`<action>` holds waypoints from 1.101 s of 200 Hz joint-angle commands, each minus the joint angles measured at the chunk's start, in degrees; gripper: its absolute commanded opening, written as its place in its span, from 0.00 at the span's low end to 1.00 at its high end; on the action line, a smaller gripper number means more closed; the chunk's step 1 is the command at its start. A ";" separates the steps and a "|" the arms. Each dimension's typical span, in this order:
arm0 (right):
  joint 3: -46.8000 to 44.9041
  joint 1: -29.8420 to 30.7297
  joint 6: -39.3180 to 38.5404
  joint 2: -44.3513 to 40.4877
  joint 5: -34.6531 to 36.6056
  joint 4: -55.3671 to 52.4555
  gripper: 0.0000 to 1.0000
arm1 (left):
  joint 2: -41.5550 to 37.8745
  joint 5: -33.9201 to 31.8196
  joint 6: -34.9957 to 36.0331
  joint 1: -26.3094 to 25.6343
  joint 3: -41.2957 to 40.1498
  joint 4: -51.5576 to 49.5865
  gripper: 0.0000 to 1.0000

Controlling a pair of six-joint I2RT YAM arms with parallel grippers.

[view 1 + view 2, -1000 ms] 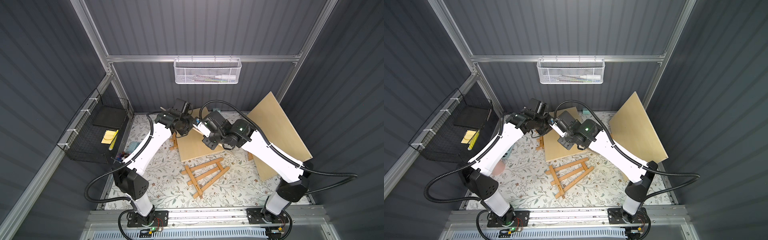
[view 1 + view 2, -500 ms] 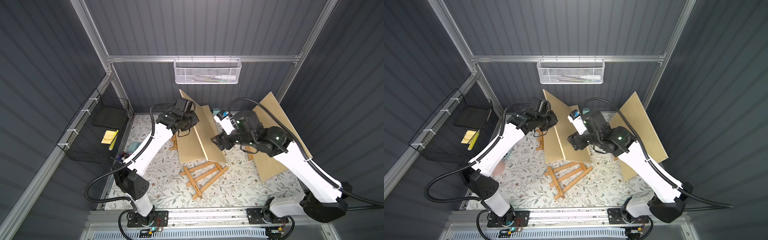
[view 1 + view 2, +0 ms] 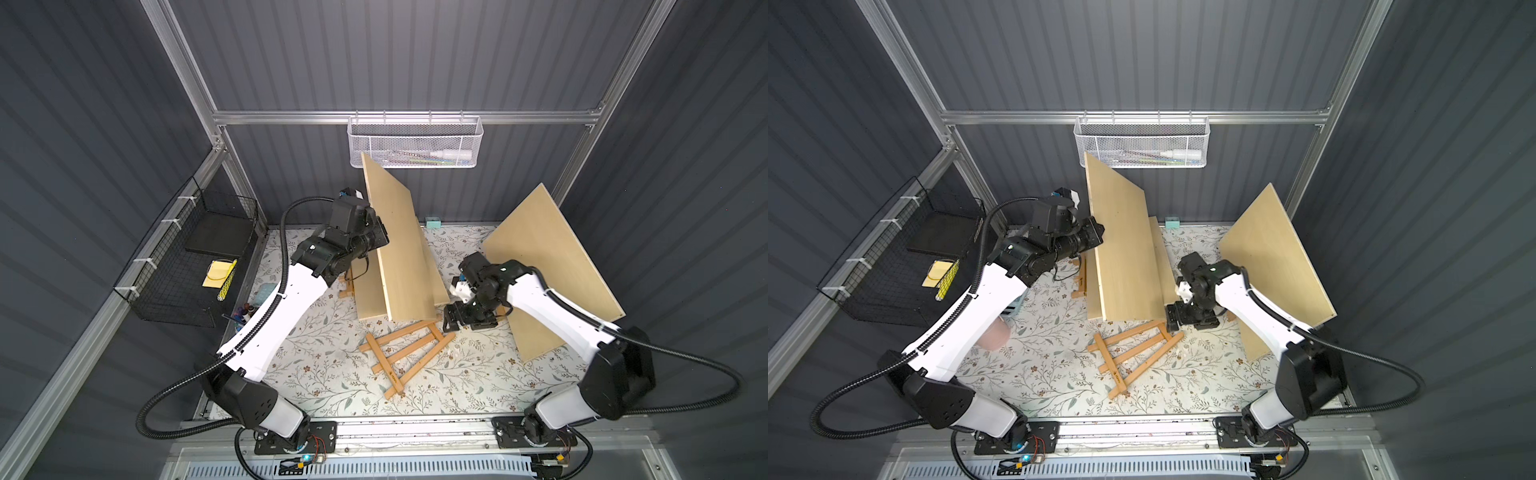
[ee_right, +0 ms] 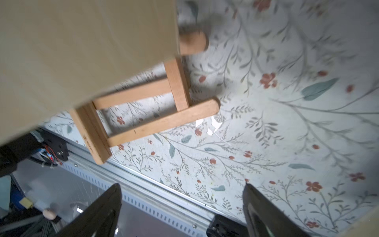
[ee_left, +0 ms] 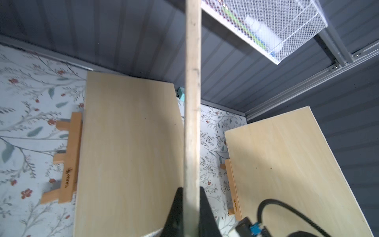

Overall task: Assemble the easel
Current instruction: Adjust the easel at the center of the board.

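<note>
Floral table [image 3: 324, 374], grey booth: the left pincer [image 5: 191, 197] is clamped on the edge of a board [image 3: 395, 249], standing it up, probably to clear room. The right pincer [image 4: 182, 185] gapes just beside the easel [image 3: 405, 353] lying flat mid-table.

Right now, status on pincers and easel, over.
Left pincer shut on tilted board. Right pincer open, empty, by flat easel frame. Board's lower edge crowds frame.

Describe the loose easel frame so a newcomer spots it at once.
Look at the floral mat. Near its front middle lies a ladder-like wooden frame. The other frames are half hidden by boards; this one lies in the open.
</note>
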 commanded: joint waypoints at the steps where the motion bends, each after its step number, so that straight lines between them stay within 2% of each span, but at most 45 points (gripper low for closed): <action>1: 1.59 2.79 -1.71 3.97 -1.85 -2.32 0.93 | -6.91 -12.72 3.15 0.47 5.14 8.81 0.00; 13: 2.95 3.75 -2.45 7.50 1.21 -2.41 0.95 | -8.07 -16.52 3.14 0.47 4.91 6.62 0.00; 33: 4.21 3.95 -2.17 12.77 3.81 -1.77 0.95 | -9.61 -18.37 3.10 0.47 3.34 5.48 0.00; 104: 6.69 3.89 -1.77 22.88 11.22 1.63 0.95 | -10.53 -14.80 -0.35 0.47 0.00 5.90 0.00; 137: 6.26 2.14 0.01 22.36 17.93 2.80 0.95 | -10.56 -14.35 -1.08 0.47 -0.80 5.89 0.00; 162: 5.79 -1.75 2.51 20.60 19.78 4.71 0.95 | -10.49 -14.23 -2.01 0.47 -1.76 6.39 0.00; 191: 6.21 -3.96 3.23 17.90 17.09 7.50 0.95 | -9.71 -13.18 -2.59 0.47 -1.51 6.52 0.00; 220: 4.12 -1.67 -1.47 12.82 7.12 12.50 0.95 | -9.50 -13.01 -2.85 0.47 -1.48 5.83 0.00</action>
